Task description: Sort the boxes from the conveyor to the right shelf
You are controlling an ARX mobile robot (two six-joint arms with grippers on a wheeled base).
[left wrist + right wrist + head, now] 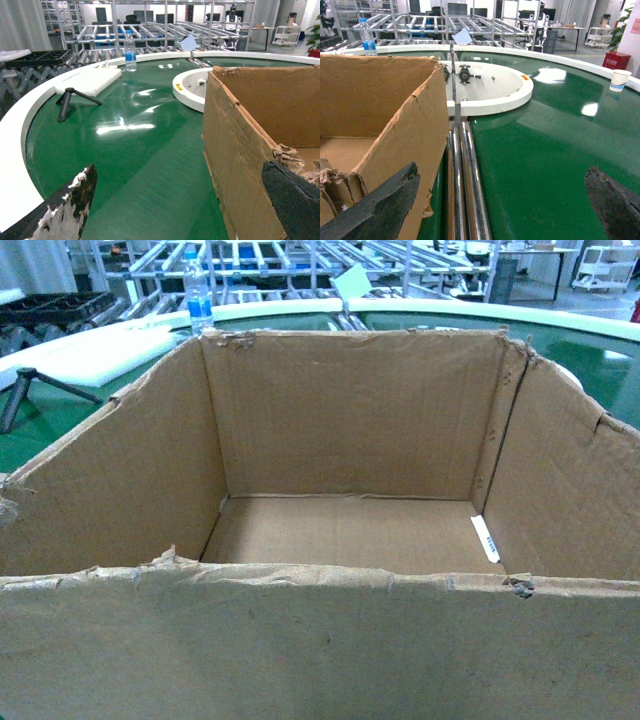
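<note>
The big brown cardboard box (350,440) with ragged top edges fills the head view and is empty inside. It rests on the dark green conveyor (140,140). My left gripper (179,170) is open and is in front of the box's near left corner, with no finger inside. My right gripper (502,170) is open and is in front of the near right corner the same way. Neither gripper shows in the head view. The silver roller shelf (430,22) stands beyond the belt's far rim.
A water bottle (130,50), a white foam slab (90,80) and a black tripod (67,100) lie on the belt to the left. The white hub (495,90) and steel rollers (462,175) sit right of the box. A paper cup (620,80) stands on the right rim.
</note>
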